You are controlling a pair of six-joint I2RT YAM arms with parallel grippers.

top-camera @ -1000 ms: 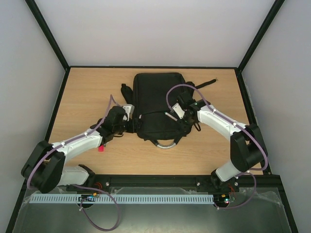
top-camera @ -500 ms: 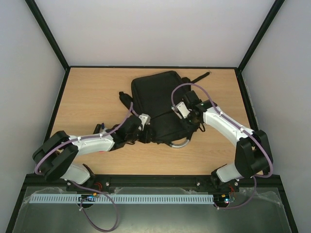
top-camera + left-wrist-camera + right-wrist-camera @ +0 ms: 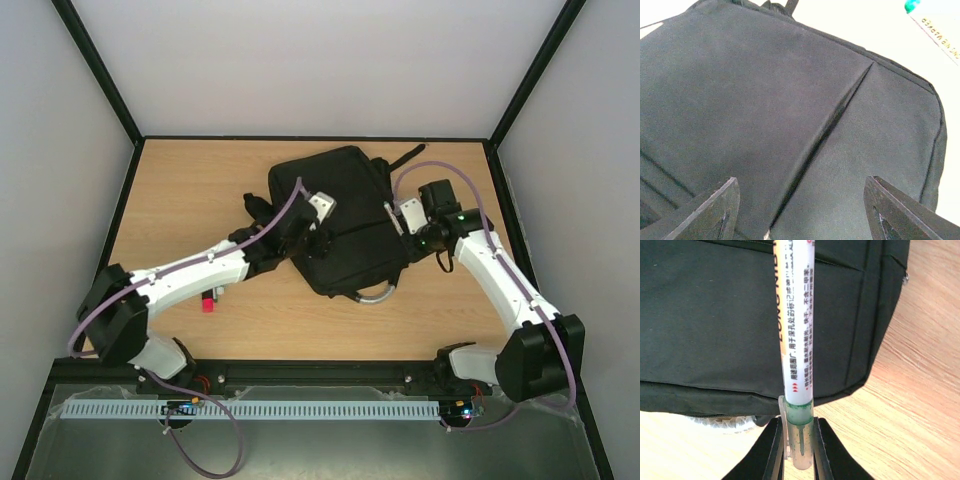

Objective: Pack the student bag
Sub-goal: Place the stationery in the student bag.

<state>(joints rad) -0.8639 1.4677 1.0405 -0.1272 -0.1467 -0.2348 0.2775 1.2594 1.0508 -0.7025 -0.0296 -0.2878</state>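
Note:
A black student bag (image 3: 340, 215) lies tilted on the wooden table; it fills the left wrist view (image 3: 765, 110) and the top of the right wrist view (image 3: 715, 315). My left gripper (image 3: 318, 222) is open and empty, low over the bag's front panel, one fingertip (image 3: 715, 210) on each side of a seam. My right gripper (image 3: 400, 225) is shut on the clear cap end of a white marker pen (image 3: 797, 340) with green trim, at the bag's right edge. The pen's far end shows in the left wrist view (image 3: 935, 25).
A small red object (image 3: 208, 305) lies on the table near the left arm. A clear plastic loop (image 3: 372, 295) sticks out under the bag's near edge. Bag straps (image 3: 405, 157) trail toward the back. Black frame rails border the table.
The bag has swung and slid right and back. My left arm has reached further right over it. My right gripper has moved right with the pen to the bag's edge.

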